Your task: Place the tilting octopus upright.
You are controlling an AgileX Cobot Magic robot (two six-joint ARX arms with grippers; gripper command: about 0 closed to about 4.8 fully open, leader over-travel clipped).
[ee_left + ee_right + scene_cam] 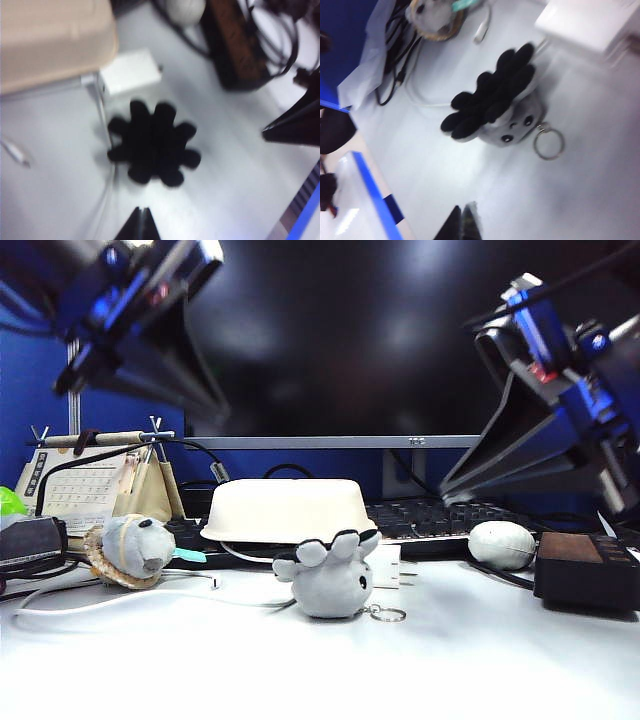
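Octopus (330,582) lies upside down on table (320,670); left gripper (141,220) and right gripper (462,220) hover closed above it.

Left wrist view blurred: octopus (152,144) shows only black tentacle undersides, face hidden. Left gripper (140,223) cut off at frame edge, tips only, pressed together; same w/ right gripper (462,222). Exterior view: both arms blurred, cropped by frame edges.

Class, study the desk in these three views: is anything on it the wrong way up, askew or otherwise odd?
Yes: the octopus at the centre of the white table is upside down, black tentacle undersides up and head on the surface, keyring beside it. The left gripper and right gripper hang shut above it, holding nothing.
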